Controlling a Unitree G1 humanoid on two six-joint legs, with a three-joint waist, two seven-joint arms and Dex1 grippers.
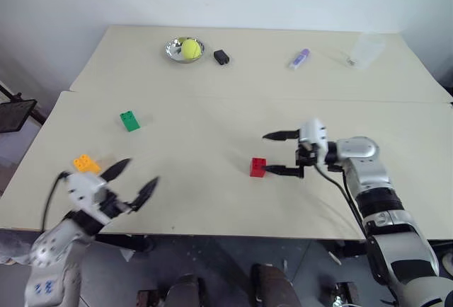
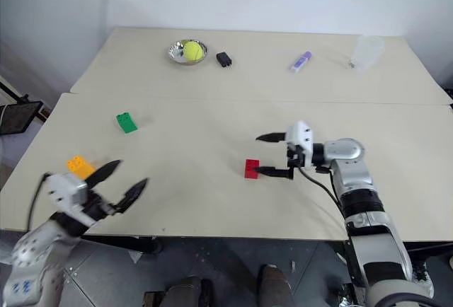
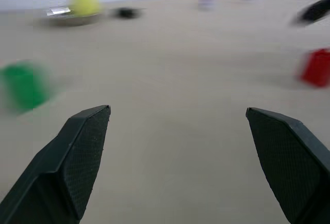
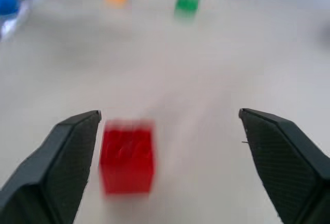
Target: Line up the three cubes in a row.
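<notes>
1. Red cube (image 1: 258, 167) sits on the tabletop (image 1: 212, 116) toward the near edge, right of centre; green cube (image 1: 129, 120) lies well left, orange-yellow cube (image 1: 86, 163) near the near-left corner.
2. Right gripper (image 1: 282, 153) stands just beside the red cube, fingers spread, holding nothing.
3. Left gripper (image 1: 132, 179), fingers wide apart and empty, hovers just beside the orange-yellow cube.
4. Best taken next, probably: straddle the orange-yellow cube squarely before closing.

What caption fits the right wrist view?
Open right gripper beside the small red studded plastic brick on the beige table.
</notes>
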